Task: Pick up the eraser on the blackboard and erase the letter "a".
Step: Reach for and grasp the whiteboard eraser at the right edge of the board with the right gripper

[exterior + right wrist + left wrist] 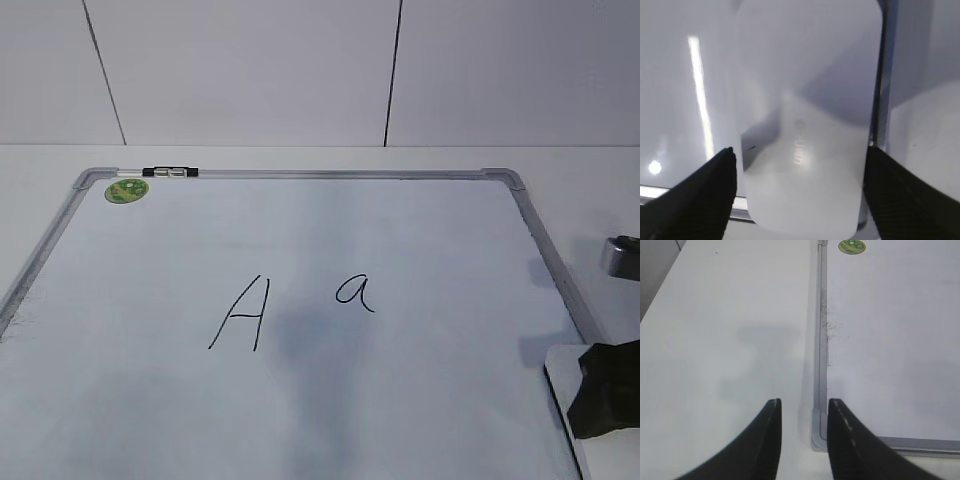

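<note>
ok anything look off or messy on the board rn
Only small things: dark marker dust speckles the blackboard along its left frame, and the eraser sits at the lower right corner, overlapping the frame rather than lying fully on the board.

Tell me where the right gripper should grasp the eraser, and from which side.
Across the two long sides of the eraser, coming from above. It lies flat at the blackboard's right edge, oblong and narrow, and the right gripper's open fingers already straddle it.

Right pincer agape, low.
</note>
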You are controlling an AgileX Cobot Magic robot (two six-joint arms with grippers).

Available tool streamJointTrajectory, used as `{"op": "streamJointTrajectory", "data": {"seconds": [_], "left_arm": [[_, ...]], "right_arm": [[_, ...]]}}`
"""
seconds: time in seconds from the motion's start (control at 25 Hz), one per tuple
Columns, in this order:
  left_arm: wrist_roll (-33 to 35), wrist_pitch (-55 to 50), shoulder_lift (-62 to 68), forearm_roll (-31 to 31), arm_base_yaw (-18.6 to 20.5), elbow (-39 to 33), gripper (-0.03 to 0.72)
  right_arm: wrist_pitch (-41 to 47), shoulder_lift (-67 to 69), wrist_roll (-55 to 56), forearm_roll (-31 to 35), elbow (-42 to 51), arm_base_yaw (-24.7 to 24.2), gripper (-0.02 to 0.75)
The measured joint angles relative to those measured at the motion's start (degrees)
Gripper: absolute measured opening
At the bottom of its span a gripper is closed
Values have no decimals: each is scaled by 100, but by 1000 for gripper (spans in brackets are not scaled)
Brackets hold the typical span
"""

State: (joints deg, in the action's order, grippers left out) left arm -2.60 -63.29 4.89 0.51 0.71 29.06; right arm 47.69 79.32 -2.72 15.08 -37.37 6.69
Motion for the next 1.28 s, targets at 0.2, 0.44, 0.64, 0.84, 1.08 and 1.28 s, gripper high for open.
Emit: {"op": "streamJointTrajectory", "data": {"seconds": [0.2, 0.44, 0.64, 0.84, 1.08, 1.28], "left_arm": [[0, 0, 0, 0, 0, 0, 239], [0, 0, 0, 0, 0, 0, 239], [0, 0, 0, 0, 0, 0, 239], [0, 0, 0, 0, 0, 0, 239], [0, 0, 0, 0, 0, 0, 239], [0, 0, 0, 0, 0, 0, 239]], "right_arm": [[-23, 0, 0, -71, 0, 0, 626], [21, 0, 0, -159, -112, 0, 619], [312, 37, 99, -371, -397, 0, 615], [751, 73, 272, -563, -632, 0, 614], [1088, 73, 482, -690, -895, 257, 610], [1240, 186, 1028, -1100, -1123, 742, 603]]}}
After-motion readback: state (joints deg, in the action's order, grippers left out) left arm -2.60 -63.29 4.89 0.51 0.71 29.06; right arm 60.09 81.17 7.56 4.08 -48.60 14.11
